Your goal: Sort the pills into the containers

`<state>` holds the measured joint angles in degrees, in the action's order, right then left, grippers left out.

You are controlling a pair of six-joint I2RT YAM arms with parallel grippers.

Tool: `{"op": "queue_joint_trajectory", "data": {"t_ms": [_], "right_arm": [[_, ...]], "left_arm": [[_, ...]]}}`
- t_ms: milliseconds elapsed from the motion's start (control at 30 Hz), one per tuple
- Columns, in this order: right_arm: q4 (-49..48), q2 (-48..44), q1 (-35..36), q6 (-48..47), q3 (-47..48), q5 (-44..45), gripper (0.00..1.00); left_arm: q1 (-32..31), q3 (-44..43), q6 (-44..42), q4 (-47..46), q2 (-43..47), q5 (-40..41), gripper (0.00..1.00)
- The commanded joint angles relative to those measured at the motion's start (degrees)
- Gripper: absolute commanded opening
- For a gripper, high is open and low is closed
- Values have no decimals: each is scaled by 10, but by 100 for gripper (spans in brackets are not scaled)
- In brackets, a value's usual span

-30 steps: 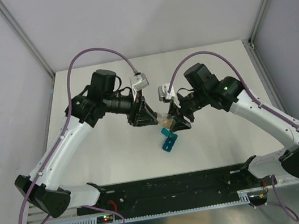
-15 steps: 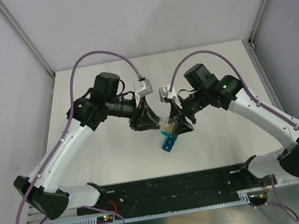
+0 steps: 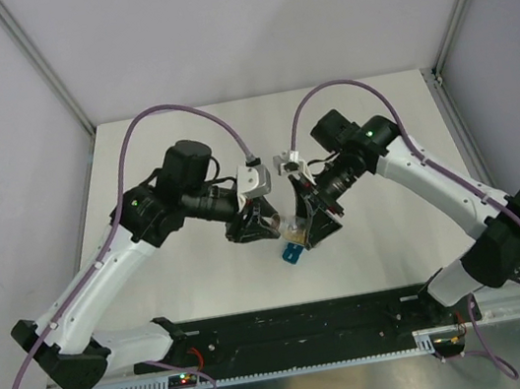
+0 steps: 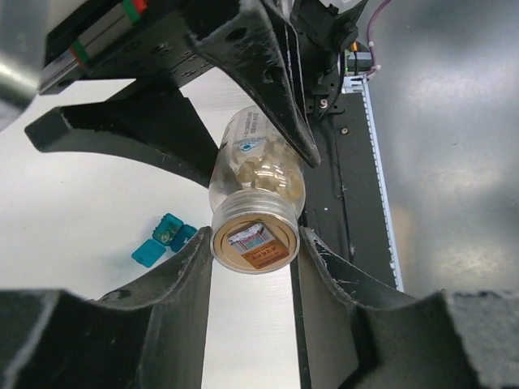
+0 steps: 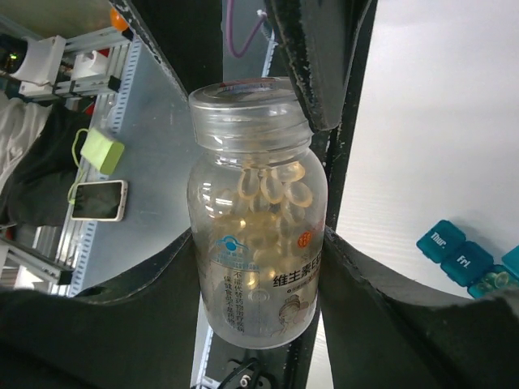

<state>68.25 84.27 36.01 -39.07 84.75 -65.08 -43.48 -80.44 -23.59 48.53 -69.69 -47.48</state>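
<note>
A clear bottle point(image 5: 259, 243) of yellow pills point(image 5: 272, 194) hangs in the air between my two grippers. My right gripper point(image 5: 259, 243) is shut round the bottle's body. My left gripper point(image 4: 253, 243) is shut on the bottle's tan-topped cap point(image 4: 253, 239). In the top view the left gripper point(image 3: 263, 222) and the right gripper point(image 3: 312, 221) meet just above the containers point(image 3: 292, 252). The containers are a teal strip point(image 4: 166, 239) lying on the white table, with one lid open. One compartment point(image 5: 489, 279) holds something small and yellowish.
The white table point(image 3: 194, 275) has grey walls on three sides. A black rail point(image 3: 301, 322) with the arm bases runs along its near edge. Purple cables point(image 3: 177, 114) arch over both arms.
Both arms have carried the bottle toward the near edge, so it now hangs over the teal strip. The right arm's elbow has swung inward. Both grips are unchanged.
</note>
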Motion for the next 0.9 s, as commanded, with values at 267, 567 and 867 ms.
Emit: {"op": "queue_joint_trajectory", "data": {"t_ms": [267, 567, 867], "right_arm": [[-108, -22, -1, 47, 20, 17, 0], [-165, -86, 8, 88, 3, 147, 0], [-219, -121, 54, 93, -4, 338, 0]], "left_arm": [[-31, -14, 8, -2, 9, 53, 92], [13, -48, 78, -1, 13, 69, 100], [101, -123, 219, -1, -38, -18, 99]]}}
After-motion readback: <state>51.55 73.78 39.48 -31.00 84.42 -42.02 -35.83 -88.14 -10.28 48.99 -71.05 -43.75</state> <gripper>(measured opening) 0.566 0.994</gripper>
